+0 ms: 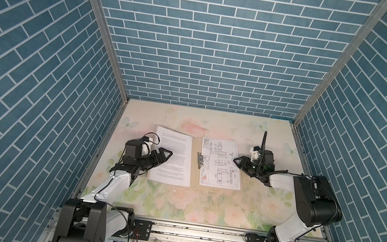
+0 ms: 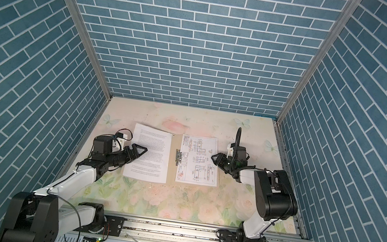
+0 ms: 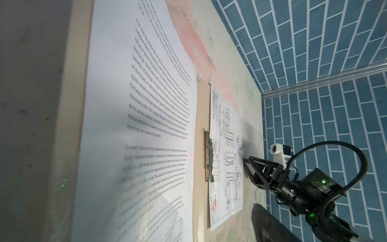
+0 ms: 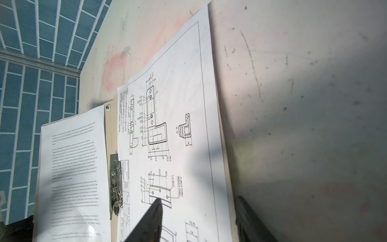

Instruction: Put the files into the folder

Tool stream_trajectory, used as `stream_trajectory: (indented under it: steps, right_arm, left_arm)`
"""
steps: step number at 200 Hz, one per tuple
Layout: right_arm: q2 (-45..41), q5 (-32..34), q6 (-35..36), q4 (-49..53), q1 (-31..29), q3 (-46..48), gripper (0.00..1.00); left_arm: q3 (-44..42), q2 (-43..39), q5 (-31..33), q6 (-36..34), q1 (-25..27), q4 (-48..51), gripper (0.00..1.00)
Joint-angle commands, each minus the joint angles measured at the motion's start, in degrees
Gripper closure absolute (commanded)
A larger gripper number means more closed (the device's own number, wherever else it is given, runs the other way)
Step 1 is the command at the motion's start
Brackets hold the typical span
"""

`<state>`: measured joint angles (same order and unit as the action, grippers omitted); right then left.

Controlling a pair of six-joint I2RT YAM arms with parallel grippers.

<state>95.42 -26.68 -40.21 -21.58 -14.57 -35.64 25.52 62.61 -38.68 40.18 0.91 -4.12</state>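
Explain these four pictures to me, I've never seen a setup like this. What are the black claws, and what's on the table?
A two-armed robot works at a flowery table. Two pictures look down from above; two come from cameras on its wrists. An open tan folder lies on it, a metal clip at its fold, a text sheet on one half, a drawing sheet on the other. The claws are the left gripper and right gripper, both open, holding nothing.
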Motion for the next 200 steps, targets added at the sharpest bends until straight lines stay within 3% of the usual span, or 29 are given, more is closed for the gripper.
stream_trajectory:
  steps: [1, 144, 200]
  right_arm:
    - [2.6, -1.8, -1.3, 6.8, -0.9, 1.1, 0.45]
    - [3.6, -2.0, -1.7, 5.5, -0.9, 1.4, 0.46]
    - [4.4, -2.4, -2.3, 4.2, -0.9, 1.6, 0.46]
  left_arm:
    - [2.1, -3.8, -0.7, -1.2, 0.7, 4.9, 0.06]
    - [11.0, -9.8, 9.1, -3.3, 5.9, 21.2, 0.0]
    - [12.4, -11.4, 10.5, -2.8, 7.0, 22.8, 0.01]
